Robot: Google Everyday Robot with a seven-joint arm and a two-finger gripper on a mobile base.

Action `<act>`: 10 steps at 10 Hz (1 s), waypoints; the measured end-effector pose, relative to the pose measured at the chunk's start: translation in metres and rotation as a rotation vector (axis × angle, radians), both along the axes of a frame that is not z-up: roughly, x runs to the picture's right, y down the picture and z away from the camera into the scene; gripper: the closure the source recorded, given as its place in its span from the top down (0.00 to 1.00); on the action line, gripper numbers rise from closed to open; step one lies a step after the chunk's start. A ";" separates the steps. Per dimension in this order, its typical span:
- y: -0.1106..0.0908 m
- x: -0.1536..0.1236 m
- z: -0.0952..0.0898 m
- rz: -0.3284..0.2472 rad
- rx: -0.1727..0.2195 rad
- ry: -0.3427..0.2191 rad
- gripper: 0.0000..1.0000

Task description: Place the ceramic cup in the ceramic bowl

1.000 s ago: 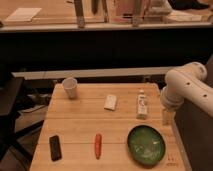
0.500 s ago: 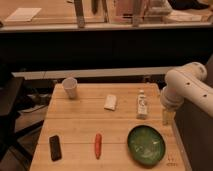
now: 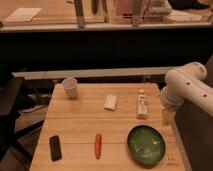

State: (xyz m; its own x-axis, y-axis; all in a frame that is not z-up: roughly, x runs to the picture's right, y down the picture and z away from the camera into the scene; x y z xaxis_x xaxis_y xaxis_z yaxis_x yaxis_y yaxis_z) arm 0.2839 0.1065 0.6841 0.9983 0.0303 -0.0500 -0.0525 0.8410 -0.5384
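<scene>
The ceramic cup [image 3: 70, 87] is small, white and tapered. It stands upright at the far left corner of the wooden table [image 3: 80, 125]. The ceramic bowl [image 3: 145, 145] is wide, shallow and dark green. It sits at the near right of the table and holds nothing. My white arm [image 3: 186, 89] comes in from the right. My gripper [image 3: 168, 117] hangs at the table's right edge, just beyond the bowl and far to the right of the cup.
A flat white block [image 3: 110, 102] lies at mid table. A white bottle [image 3: 142, 104] stands left of my gripper. A red stick-like object [image 3: 98, 145] and a black block [image 3: 55, 147] lie near the front edge. A dark chair [image 3: 10, 110] stands at the left.
</scene>
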 end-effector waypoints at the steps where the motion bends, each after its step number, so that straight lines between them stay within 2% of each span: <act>1: 0.000 0.000 0.000 0.000 0.000 0.000 0.80; 3: -0.005 -0.004 0.001 -0.022 0.012 0.003 0.80; 7: -0.038 -0.066 0.013 -0.121 0.069 -0.011 0.80; 10: -0.053 -0.090 0.017 -0.172 0.101 -0.028 0.80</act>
